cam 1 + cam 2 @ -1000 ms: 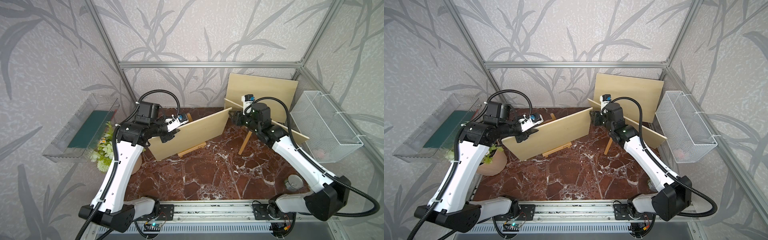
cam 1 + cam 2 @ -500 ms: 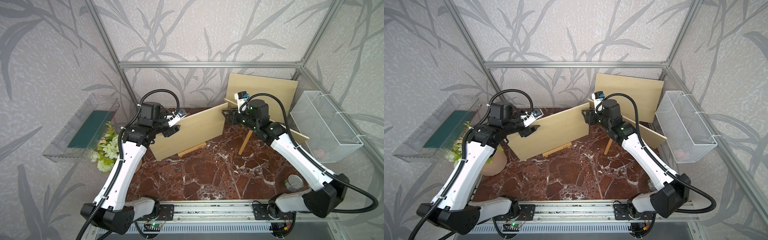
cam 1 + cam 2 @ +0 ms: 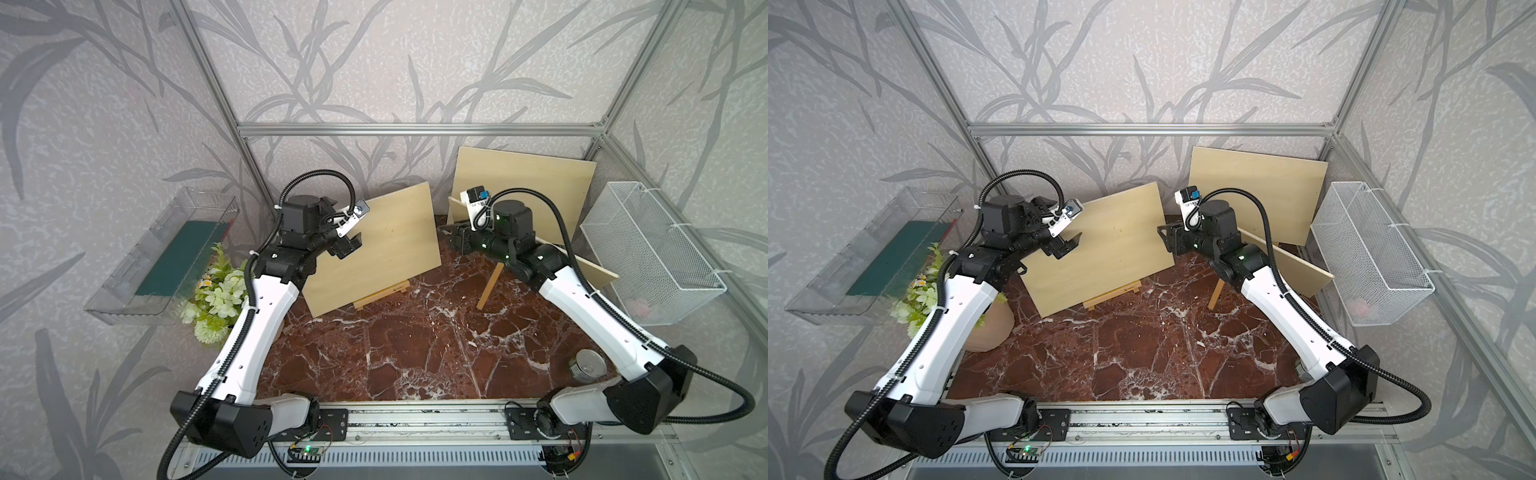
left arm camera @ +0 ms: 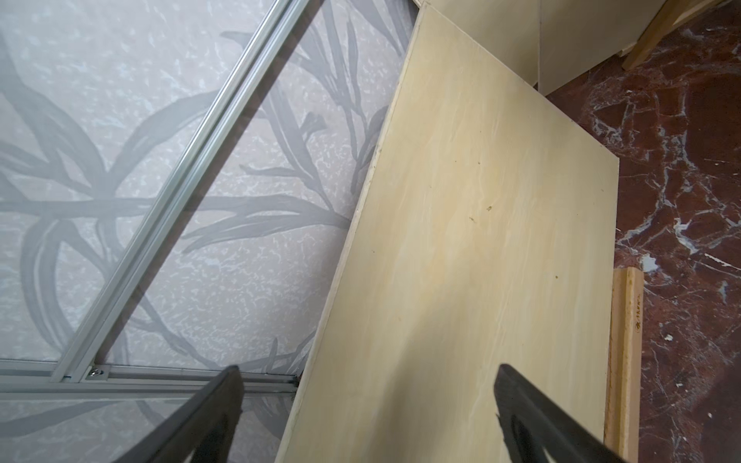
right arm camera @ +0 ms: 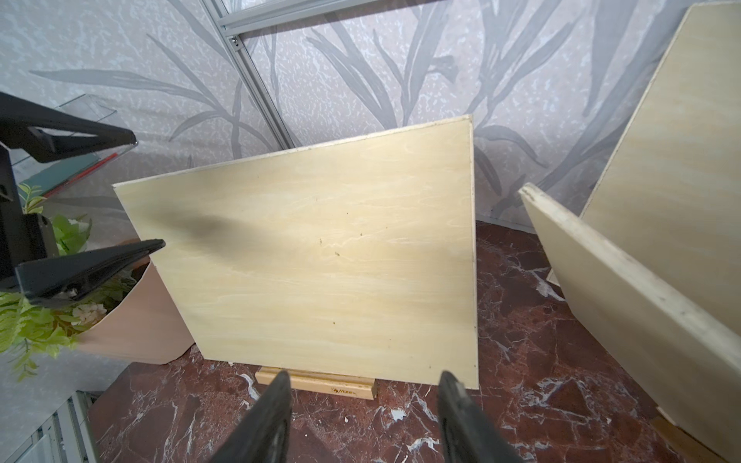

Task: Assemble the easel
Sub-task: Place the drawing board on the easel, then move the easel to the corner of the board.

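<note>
Gaping at its widest, the left tool (image 3: 350, 246) grasps nothing. In the left wrist view its two black fingers (image 4: 218, 405) stand well apart, and the top edge of the wooden board (image 4: 473, 248) runs between them, touching neither. In both top views this tool hangs in front of the board's left end, near its upper corner. The right tool (image 3: 448, 237) sits just beside the board's right edge, its jaws partly parted and empty. The right wrist view shows its fingers (image 5: 264, 417) apart above the marble surface (image 5: 521, 401), pointing at the board's face without contact.

The board leans back with its lower edge resting on the easel ledge (image 3: 380, 293), a light wooden strip that shows beneath the board's lower edge.

A second ago the left tool was clenched on the board's left end. The board then lay at a flatter slant, with the right tool at its other end. Half a second ago the left jaws were already parting as the panel rose. Now the board stands steeper and free of both tools, and the left tool has released it completely. The right tool's gap has barely changed.
</note>
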{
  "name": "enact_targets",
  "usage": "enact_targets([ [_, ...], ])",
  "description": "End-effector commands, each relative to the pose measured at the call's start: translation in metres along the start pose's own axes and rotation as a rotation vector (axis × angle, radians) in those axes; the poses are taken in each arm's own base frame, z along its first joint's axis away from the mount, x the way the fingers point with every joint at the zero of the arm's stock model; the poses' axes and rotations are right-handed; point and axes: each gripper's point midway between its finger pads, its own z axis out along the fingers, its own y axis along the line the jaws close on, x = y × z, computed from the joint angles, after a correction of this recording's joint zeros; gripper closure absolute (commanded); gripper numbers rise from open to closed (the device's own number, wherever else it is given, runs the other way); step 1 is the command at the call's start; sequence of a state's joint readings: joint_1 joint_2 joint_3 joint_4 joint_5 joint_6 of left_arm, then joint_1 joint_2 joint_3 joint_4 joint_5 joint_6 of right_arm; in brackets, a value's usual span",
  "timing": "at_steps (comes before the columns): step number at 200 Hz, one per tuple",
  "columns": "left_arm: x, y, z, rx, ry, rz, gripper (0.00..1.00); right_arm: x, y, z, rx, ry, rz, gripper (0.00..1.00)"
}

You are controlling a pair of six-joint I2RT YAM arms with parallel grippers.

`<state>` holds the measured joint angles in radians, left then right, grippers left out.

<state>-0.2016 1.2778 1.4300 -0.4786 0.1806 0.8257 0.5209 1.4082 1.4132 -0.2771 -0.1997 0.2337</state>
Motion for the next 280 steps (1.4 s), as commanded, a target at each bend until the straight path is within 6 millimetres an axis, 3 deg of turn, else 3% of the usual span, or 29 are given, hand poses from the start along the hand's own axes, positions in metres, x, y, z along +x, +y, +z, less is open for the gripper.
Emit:
enact_targets([
  [1,-0.009,0.009,-0.011,-0.049,-0.049,-0.01,0.01,-0.006,0.007,-0.002,-0.014,0.001,-0.039,0.43],
  [32,-0.022,0.004,-0.035,-0.031,-0.118,-0.139,0.01,0.015,0.001,0.005,0.026,0.065,-0.075,0.42],
  [63,-0.026,-0.013,-0.044,0.046,-0.151,-0.503,0.01,0.051,-0.004,0.015,0.069,0.152,-0.085,0.42],
  [84,-0.039,-0.06,-0.039,0.205,-0.286,-0.585,0.01,0.063,-0.009,0.019,0.081,0.172,-0.038,0.42],
  [108,-0.035,-0.107,-0.017,0.16,-0.408,-0.798,0.01,0.065,-0.013,0.021,0.105,0.184,-0.016,0.42],
  [133,-0.009,-0.175,0.024,0.235,-0.141,-0.892,0.01,0.06,-0.015,0.019,0.125,0.181,-0.025,0.42],
  [156,0.005,-0.225,0.043,0.283,0.027,-0.856,0.01,0.06,-0.015,0.017,0.13,0.193,-0.029,0.42],
  [178,0.025,-0.245,0.058,0.26,0.128,-0.882,0.01,0.066,-0.02,0.013,0.156,0.208,-0.021,0.42],
  [216,0.058,-0.281,0.078,0.33,0.42,-0.771,0.01,0.069,-0.027,0.008,0.191,0.208,-0.015,0.42],
  [259,0.076,-0.325,0.091,0.533,0.562,-0.708,0.11,0.066,-0.029,0.007,0.199,0.207,-0.022,0.42],
  [280,0.089,-0.338,0.096,0.581,0.626,-0.711,0.15,0.068,-0.032,0.005,0.209,0.21,-0.021,0.42],
])
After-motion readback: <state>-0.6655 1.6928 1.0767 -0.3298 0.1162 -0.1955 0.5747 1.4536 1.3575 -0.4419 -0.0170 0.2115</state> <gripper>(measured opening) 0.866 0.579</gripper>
